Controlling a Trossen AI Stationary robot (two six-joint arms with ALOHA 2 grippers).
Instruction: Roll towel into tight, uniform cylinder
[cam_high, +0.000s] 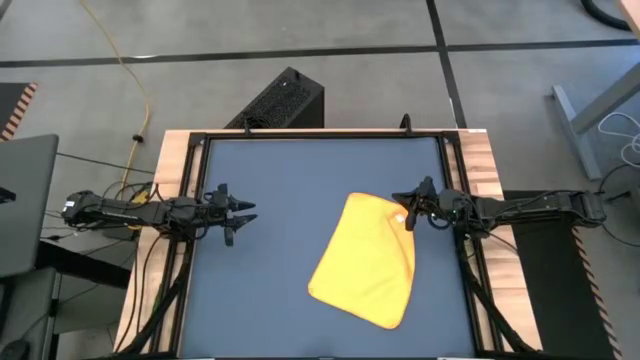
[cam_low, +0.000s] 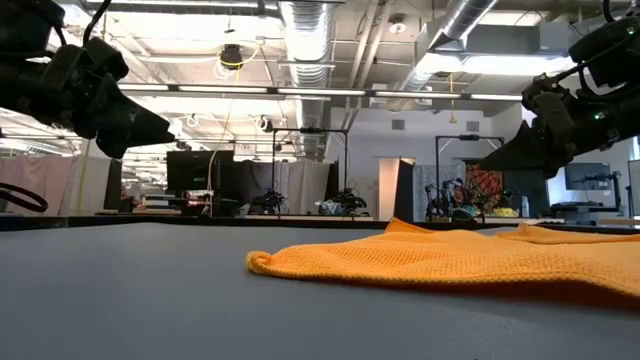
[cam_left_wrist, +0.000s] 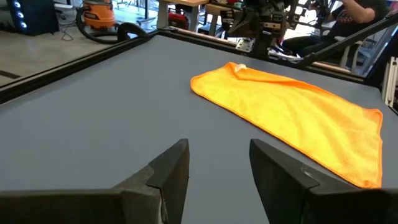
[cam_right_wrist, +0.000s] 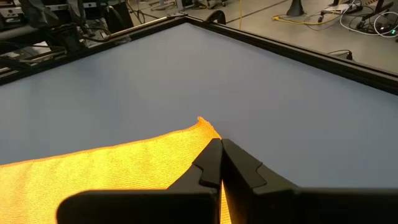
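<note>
While the left gripper (cam_high: 243, 213) hangs above the tabletop (cam_high: 280, 200) just inside its left edge, its two dark fingers (cam_left_wrist: 168, 171) stand spread with bare blue surface showing between them, holding nothing. Right of the tabletop's middle lies the towel (cam_high: 368, 262), bright yellow, spread flat and unrolled, slanting from near the front edge up toward the right edge, a small white tag (cam_high: 399, 217) at its far corner. At that corner by the right edge sits the right gripper (cam_high: 412, 212), fingers pressed together over the cloth's edge; whether any cloth is pinched cannot be told.
</note>
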